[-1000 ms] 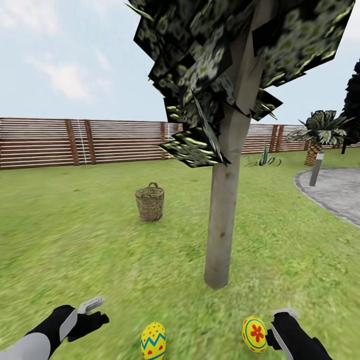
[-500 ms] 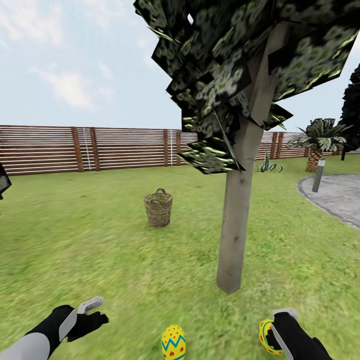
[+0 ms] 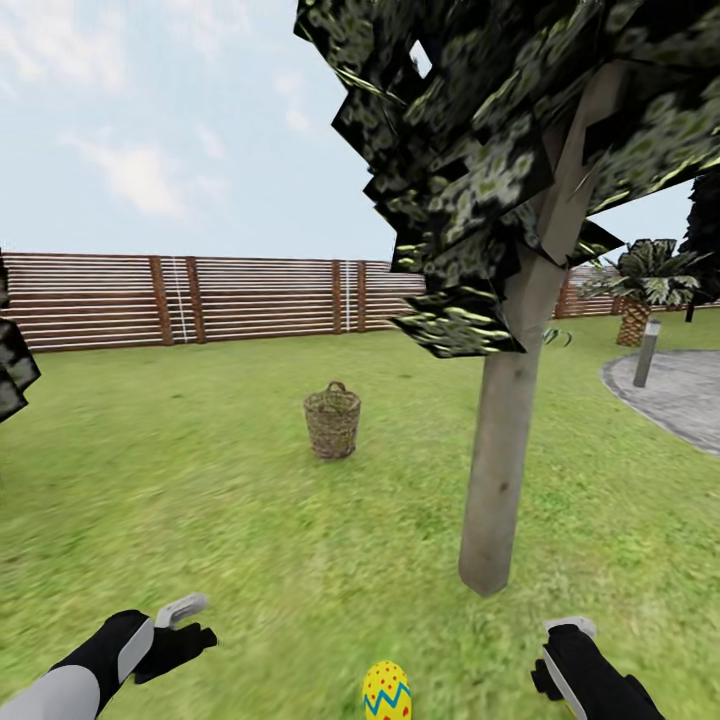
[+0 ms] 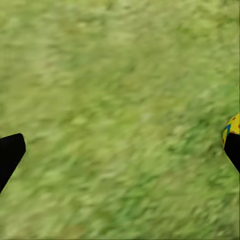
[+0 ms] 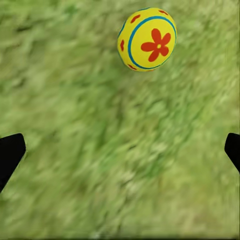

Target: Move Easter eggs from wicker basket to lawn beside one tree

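Near the tree [image 3: 500, 470], one upright Easter egg [image 3: 386, 690] is cut off — both grippers [image 4: 120, 155] [image 5: 120, 155] gape wide, empty.

Ahead of your left gripper [image 3: 190, 622], matt black with pale grey plates, the wicker basket [image 3: 332, 422] is rough brown weave. Well in front of it, the zigzag egg [image 3: 387, 692] looks smooth and painted. The tree [image 3: 506, 470] trunk is dull pale wood, the lawn [image 3: 200, 500] mottled matt green.

Bright, shadowless daylight; blurred grass [image 4: 120, 100]
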Tool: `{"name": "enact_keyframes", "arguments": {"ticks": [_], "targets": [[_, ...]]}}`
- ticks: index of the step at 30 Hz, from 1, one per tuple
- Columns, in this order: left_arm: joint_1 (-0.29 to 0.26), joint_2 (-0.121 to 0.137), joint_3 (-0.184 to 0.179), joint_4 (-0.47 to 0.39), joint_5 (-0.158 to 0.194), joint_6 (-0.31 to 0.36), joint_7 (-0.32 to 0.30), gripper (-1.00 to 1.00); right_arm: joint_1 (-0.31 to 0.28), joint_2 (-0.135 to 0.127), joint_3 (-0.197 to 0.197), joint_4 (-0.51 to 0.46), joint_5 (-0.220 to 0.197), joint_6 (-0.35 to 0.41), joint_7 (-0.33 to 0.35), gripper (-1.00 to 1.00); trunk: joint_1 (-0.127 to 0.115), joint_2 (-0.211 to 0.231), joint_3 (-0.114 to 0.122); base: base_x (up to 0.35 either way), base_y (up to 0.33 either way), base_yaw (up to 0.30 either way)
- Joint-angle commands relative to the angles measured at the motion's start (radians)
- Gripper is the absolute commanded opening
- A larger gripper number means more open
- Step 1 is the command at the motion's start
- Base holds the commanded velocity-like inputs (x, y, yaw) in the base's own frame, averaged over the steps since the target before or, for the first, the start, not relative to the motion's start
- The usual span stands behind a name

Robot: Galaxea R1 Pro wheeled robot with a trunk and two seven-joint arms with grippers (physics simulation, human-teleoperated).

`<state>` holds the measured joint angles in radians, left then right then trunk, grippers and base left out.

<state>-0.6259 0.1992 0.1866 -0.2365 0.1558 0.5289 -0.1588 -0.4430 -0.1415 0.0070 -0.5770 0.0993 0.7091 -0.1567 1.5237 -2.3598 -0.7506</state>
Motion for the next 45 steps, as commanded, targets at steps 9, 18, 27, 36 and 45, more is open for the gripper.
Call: {"name": "enact_keyframes", "arguments": {"ticks": [9,18,27,36,45], "targets": [[0.0,0.0,0.001,-0.001,0.01,0.006,0.001,1.0,0.0,0.001,0.001,-0.002,0.01,0.007,0.003,1.0,-0.035,0.063,0.027,0.0,0.287,0.0],[0.0,0.0,0.001,-0.001,0.01,0.006,0.001,1.0,0.0,-0.002,0.001,-0.001,0.01,0.007,0.003,1.0,-0.069,0.126,0.055,0.0,0.286,0.0],[0.0,0.0,0.001,-0.001,0.01,0.006,0.001,1.0,0.0,-0.003,0.001,-0.002,0.01,0.007,0.003,1.0,-0.104,0.189,0.083,0.0,0.287,0.0],[0.0,-0.001,0.001,-0.001,0.01,0.006,0.001,1.0,0.0,0.001,0.001,-0.001,0.011,0.007,0.003,1.0,-0.138,0.252,0.112,0.0,0.287,0.007],[0.0,-0.003,-0.001,-0.001,0.01,0.006,0.001,1.0,0.0,0.0,0.001,-0.001,0.011,0.007,0.003,1.0,-0.173,0.315,0.14,0.0,0.287,0.242]]}}
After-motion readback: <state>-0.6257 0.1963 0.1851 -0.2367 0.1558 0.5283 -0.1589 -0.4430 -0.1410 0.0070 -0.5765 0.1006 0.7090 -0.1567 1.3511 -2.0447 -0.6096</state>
